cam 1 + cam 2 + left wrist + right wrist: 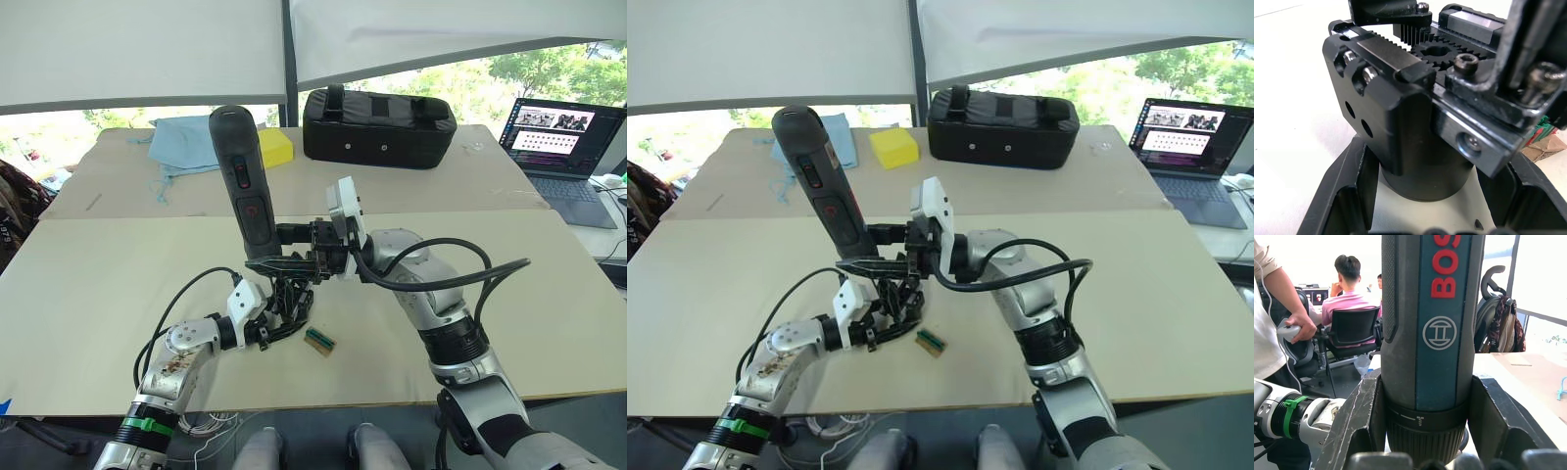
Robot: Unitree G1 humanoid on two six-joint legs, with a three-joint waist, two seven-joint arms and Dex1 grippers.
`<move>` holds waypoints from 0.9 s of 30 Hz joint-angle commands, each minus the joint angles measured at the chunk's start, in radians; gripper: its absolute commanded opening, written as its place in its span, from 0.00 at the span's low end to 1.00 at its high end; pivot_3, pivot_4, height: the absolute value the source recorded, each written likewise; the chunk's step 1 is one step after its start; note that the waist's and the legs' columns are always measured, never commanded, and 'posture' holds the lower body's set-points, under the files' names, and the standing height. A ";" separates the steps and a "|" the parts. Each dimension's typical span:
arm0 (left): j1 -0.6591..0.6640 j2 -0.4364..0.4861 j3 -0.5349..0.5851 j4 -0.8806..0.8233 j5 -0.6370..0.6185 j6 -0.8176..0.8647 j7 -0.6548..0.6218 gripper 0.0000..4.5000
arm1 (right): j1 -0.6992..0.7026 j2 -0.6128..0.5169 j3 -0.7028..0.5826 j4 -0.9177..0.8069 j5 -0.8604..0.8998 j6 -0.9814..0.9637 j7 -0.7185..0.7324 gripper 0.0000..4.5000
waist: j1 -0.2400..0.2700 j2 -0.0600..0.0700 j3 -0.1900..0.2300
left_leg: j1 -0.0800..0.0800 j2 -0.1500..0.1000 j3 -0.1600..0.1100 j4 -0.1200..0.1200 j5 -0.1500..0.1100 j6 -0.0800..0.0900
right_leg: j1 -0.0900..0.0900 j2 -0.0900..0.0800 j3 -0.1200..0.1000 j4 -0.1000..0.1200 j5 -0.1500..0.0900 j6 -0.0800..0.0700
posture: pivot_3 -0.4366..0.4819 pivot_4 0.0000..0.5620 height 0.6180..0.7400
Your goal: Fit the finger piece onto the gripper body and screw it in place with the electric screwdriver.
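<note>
My right gripper [284, 257] is shut on the electric screwdriver [241, 176], a dark grey pen-shaped tool that stands nearly upright with its tip down, leaning slightly. Its barrel [1425, 333] sits between the two black fingers [1354, 426]. Right under it, my left gripper [279, 311] is shut on the gripper body [1400, 122], its fingers [1344, 196] on either side of the round base, just above the table. On top of the body's toothed rack lies a black part with a screw [1386, 12]; I cannot tell whether that is the finger piece.
A small green-and-brown block [319, 340] lies on the table [509, 294] just right of my left gripper. At the back stand a black zipped bag [377, 127], a yellow block [273, 148] and a blue cloth [181, 145]. A laptop [566, 147] is far right. People [1347, 293] are beside the table.
</note>
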 commanded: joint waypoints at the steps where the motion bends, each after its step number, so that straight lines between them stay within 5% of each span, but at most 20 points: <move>1: 0.028 0.008 -0.023 0.003 0.009 0.032 -0.011 0.51 | -0.032 0.011 -0.034 -0.030 0.018 -0.057 0.007 0.42 | 0.000 0.000 0.000 | 0.000 0.000 0.000 0.000 0.000 0.000 | 0.000 0.000 0.000 0.000 0.000 0.000 | 0.48 0.27 1.00; 27: 0.019 0.005 -0.026 0.017 0.018 0.031 0.009 0.51 | -0.070 -0.012 -0.054 -0.059 0.072 -0.013 0.068 0.42 | 0.000 0.000 0.000 | 0.000 0.000 0.000 0.000 0.000 0.000 | 0.000 0.000 0.000 0.000 0.000 0.000 | 0.48 0.27 1.00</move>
